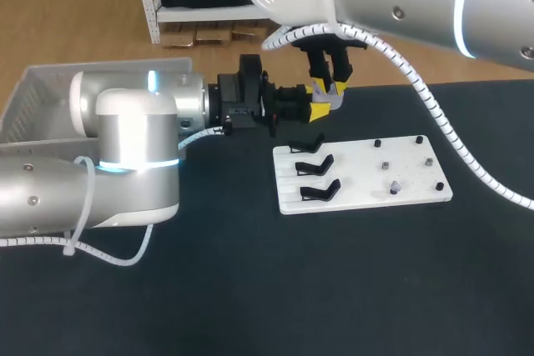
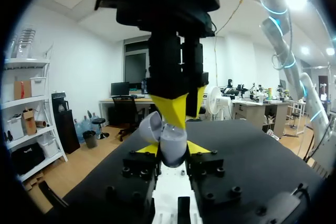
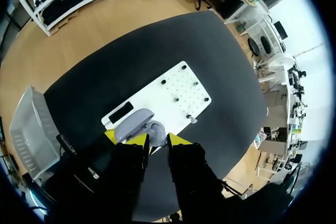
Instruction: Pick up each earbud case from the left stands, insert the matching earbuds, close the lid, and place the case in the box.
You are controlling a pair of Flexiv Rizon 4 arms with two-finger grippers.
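Black matte table [image 1: 250,289] carries the whole work area. Earbud case [image 2: 173,148], grey and rounded, is held off the surface between the fingers [image 2: 201,148] of the left claw [image 1: 315,108]. They press it from two sides, so the left claw is clenched on the earbud case. Lid [image 2: 150,127] stands hinged open, tilted up to one side of the case body. Left claw points level across the table, with the earbud case at its tips.

Right claw [image 1: 328,81] hangs directly above the earbud case, pointing straight down at the open mouth of the case body. The right claw is opening, though the case and the lid crowd the view of it. In the right wrist view the case body lies just ahead of this claw and the lid just beside it.

White board [image 1: 359,174] lies flat on the table beneath the two claws, apart from them. Three black stands [image 1: 320,191] occupy the board end nearer the left claw. Small dark and grey pegs [image 1: 393,187] — too small to identify — dot the other end. Pale box [image 1: 42,97] rests at the table edge, back along the left arm and well behind the left claw, well apart from the earbud case.
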